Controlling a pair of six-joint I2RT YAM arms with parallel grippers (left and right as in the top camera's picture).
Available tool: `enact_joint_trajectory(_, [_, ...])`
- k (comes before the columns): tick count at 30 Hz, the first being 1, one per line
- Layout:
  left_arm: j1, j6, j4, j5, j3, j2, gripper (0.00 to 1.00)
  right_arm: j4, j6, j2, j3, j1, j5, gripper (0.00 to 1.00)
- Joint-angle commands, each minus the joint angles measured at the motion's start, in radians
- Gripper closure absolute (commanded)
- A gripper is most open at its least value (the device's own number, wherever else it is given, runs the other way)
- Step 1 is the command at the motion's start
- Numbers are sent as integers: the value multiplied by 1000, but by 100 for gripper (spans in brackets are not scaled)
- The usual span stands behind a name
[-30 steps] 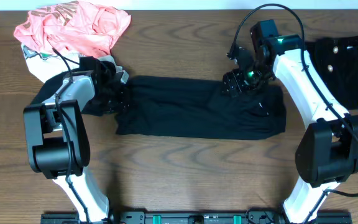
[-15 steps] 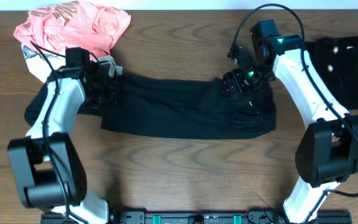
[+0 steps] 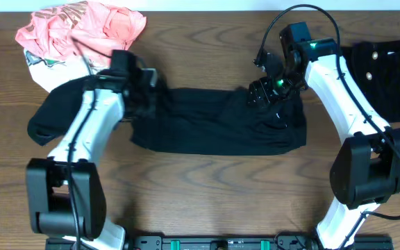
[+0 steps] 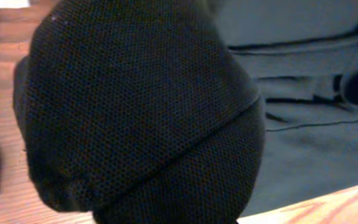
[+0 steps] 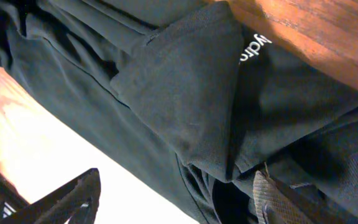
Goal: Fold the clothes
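Observation:
The clothes in play are a black T-shirt [image 3: 214,125] that lies as a long band across the middle of the table. My left gripper [image 3: 146,94] is at its left end, shut on a bunch of the black fabric. In the left wrist view, black mesh cloth [image 4: 142,112] fills much of the frame and hides the fingers. My right gripper [image 3: 262,90] hovers over the shirt's right part, open. Its fingertips [image 5: 277,200] stand wide apart over a folded corner of the shirt [image 5: 185,106] with white lettering [image 5: 253,46].
A coral-pink garment [image 3: 82,28] lies crumpled at the back left, on a white printed one [image 3: 39,66]. More black fabric [image 3: 47,121] lies under the left arm. A black garment with buttons [image 3: 387,76] sits at the right edge.
My left gripper has risen, carrying the shirt's left end with it. The shirt's right edge has pulled in slightly. The right arm has stayed put.

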Motion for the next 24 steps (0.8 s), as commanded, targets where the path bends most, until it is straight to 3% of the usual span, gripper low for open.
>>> enact_joint_trajectory(1, [-63,-35,7,-72,25,-13,94,-4,-14,-21,19,14,-14,24])
enact_joint_trajectory(9, [-193,-55,58,-124,25,4,94,-10,-14,-21,19,14,-14,24])
enact_joint_trajectory(20, [-269,-73,121,-123,25,101,92,-22,-15,-21,19,14,-14,23])
enact_joint_trajectory(21, [-274,-73,121,-123,25,107,83,-21,-15,-21,19,14,-13,23])
enact_joint_trajectory(23, [-287,-73,124,-123,25,118,42,-21,-15,-21,19,14,-13,23])
enact_joint_trajectory(24, [-293,-73,127,-122,25,118,28,-21,-16,-21,19,14,-13,23])
